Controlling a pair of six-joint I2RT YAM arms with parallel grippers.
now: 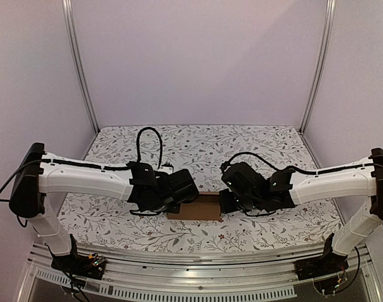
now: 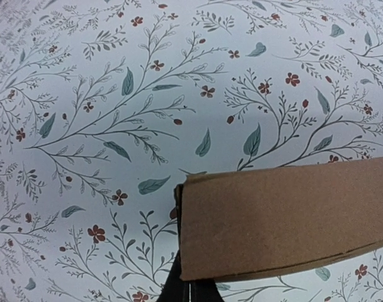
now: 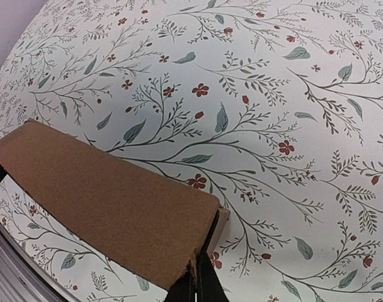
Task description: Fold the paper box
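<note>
The paper box [image 1: 194, 206] is a small, elongated brown cardboard box lying on the floral table near the front, between my two grippers. My left gripper [image 1: 174, 205] is at its left end. In the left wrist view the fingers [image 2: 190, 286] are pressed together, with their tips under the box's [image 2: 280, 214] left end. My right gripper [image 1: 222, 204] is at its right end. In the right wrist view the fingers [image 3: 198, 280] are pressed together at the gap between the box's [image 3: 103, 195] top and a protruding end flap [image 3: 220, 225]. The tips of both grippers are hidden.
The floral tablecloth [image 1: 242, 145] covers the table. Purple walls and metal posts [image 1: 81, 69] [image 1: 317, 69] enclose the back and sides. A metal rail [image 1: 198, 261] runs along the front edge, in front of the box.
</note>
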